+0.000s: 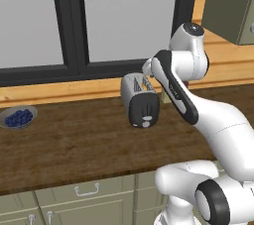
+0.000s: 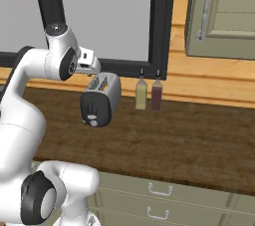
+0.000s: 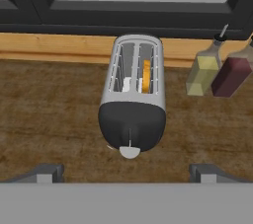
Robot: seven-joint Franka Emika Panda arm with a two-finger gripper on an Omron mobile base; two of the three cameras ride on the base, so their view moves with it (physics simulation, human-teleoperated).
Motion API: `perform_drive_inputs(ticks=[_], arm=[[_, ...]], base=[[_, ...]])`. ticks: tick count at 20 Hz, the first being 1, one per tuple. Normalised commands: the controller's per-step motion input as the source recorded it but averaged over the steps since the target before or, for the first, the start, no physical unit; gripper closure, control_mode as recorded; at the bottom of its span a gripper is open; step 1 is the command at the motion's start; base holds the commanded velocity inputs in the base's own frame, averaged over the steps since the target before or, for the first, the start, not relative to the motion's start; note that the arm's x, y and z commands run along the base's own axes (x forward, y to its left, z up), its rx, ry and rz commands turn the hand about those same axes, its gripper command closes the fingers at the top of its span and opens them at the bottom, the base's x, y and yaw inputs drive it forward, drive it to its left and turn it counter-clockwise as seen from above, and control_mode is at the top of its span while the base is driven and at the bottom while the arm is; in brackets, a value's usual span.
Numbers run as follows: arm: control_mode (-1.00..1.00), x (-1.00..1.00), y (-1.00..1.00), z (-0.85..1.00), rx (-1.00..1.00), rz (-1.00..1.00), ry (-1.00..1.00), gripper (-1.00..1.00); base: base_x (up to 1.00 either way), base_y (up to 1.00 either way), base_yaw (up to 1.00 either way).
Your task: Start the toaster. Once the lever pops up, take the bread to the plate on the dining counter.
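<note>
Bread in toaster slot

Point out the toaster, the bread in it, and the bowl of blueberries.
toaster [image 3: 132, 100], hand view, silver top beside the slots.
bread [image 3: 146, 74], hand view, golden crust edge in the right slot.
bowl of blueberries [image 1: 18, 118], left base view, the berries' middle.

You see only the top edge of the bread, sunk in the toaster slot; the fingers are cut off low in the hand view, and the toaster's far end is in plain view
</note>
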Motion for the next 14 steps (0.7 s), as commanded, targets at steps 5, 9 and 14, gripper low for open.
perform_drive_inputs(ticks=[5, 9, 14], arm=[[-1.00, 0.00, 0.00, 0.00, 0.00, 0.00, 0.00, -1.00], [-1.00, 0.00, 0.00, 0.00, 0.00, 0.00, 0.00, -1.00], [-1.00, 0.00, 0.00, 0.00, 0.00, 0.00, 0.00, -1.00]], base=[[0.00, 0.00, 0.00], [0.00, 0.00, 0.00], [0.00, 0.00, 0.00]])
